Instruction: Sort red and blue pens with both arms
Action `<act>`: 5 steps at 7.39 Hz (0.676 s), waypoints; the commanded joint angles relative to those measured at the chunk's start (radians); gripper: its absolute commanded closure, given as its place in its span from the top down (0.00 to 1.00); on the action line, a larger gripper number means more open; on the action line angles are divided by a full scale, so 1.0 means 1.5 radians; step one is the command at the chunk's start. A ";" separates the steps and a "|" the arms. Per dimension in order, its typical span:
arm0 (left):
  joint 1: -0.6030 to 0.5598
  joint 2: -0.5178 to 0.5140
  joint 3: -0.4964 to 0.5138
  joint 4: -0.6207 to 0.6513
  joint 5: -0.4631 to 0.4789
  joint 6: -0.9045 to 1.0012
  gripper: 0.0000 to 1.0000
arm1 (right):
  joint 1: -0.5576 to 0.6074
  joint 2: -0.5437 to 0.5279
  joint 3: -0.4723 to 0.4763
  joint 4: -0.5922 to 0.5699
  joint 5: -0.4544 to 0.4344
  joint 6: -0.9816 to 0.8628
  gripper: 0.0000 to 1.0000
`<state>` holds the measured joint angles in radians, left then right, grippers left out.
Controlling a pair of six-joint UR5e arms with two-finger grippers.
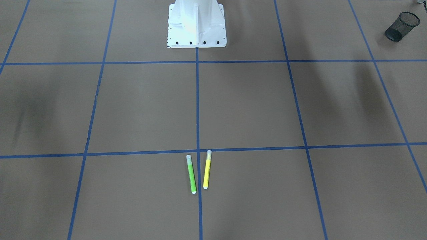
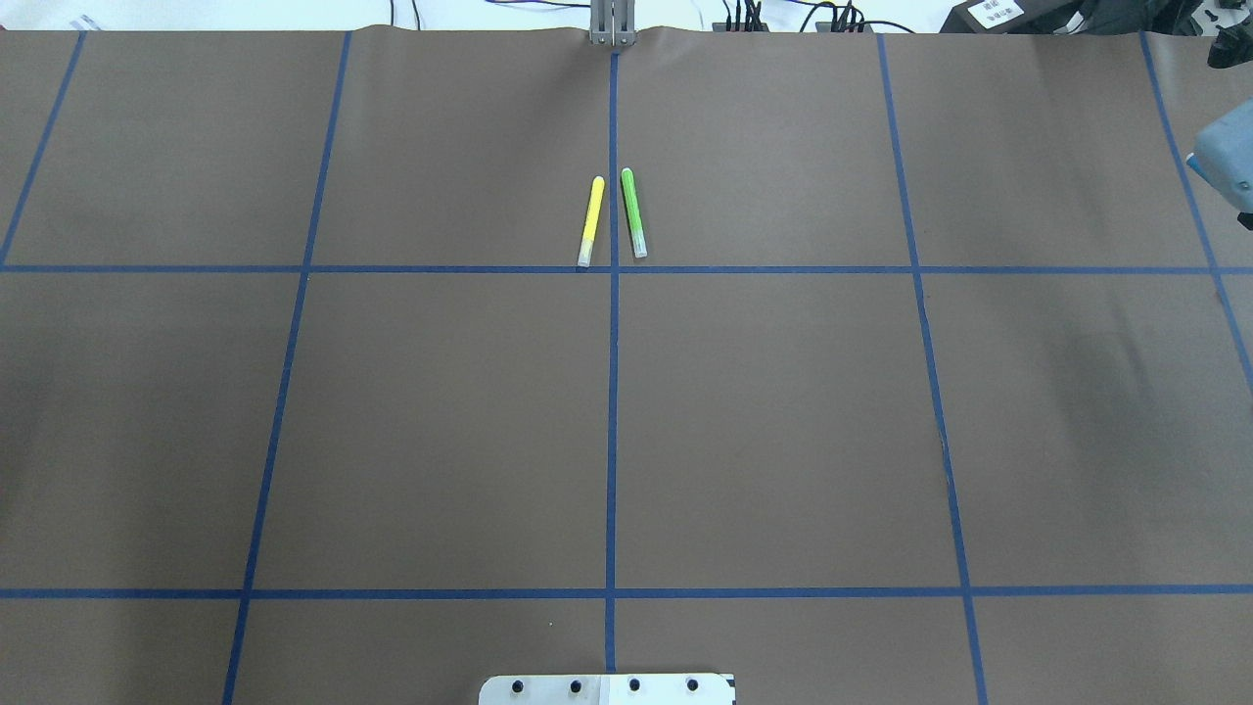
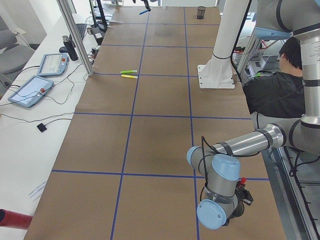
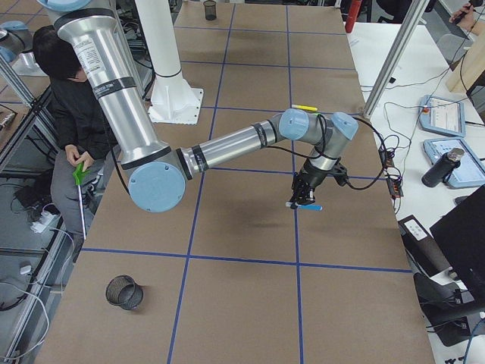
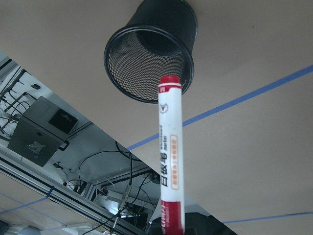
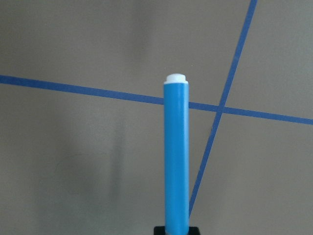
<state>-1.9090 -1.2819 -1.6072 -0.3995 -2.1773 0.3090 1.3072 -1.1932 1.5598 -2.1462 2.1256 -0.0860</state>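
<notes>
In the left wrist view the red pen (image 5: pixel 169 156), a white labelled barrel with red cap and end, sticks out from my left gripper. Its capped end sits over the near rim of a black mesh cup (image 5: pixel 151 54). In the exterior left view my left gripper (image 3: pixel 243 194) is low at the near table end, mostly hidden behind its wrist. My right gripper (image 4: pixel 305 194) is shut on the blue pen (image 4: pixel 305 205) well above the table. In the right wrist view the blue pen (image 6: pixel 176 156) points away, over a crossing of tape lines.
A green marker (image 1: pixel 191 174) and a yellow marker (image 1: pixel 206 169) lie side by side at the centre tape line. One mesh cup (image 1: pixel 402 26) stands on my left side, another (image 4: pixel 123 291) on my right. The white pedestal (image 1: pixel 196 25) is mid-table. A person (image 4: pixel 64 114) sits behind.
</notes>
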 commanded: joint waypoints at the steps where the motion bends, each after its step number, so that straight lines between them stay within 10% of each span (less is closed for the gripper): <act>1: 0.001 -0.001 0.045 -0.004 -0.002 0.018 0.00 | 0.007 -0.010 0.002 0.001 0.015 -0.006 0.00; 5: 0.001 -0.010 0.103 -0.017 -0.006 0.023 0.00 | 0.020 -0.051 0.040 0.000 0.015 -0.007 0.00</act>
<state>-1.9068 -1.2944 -1.4677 -0.4131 -2.1845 0.3409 1.3361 -1.2460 1.5946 -2.1460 2.1474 -0.0960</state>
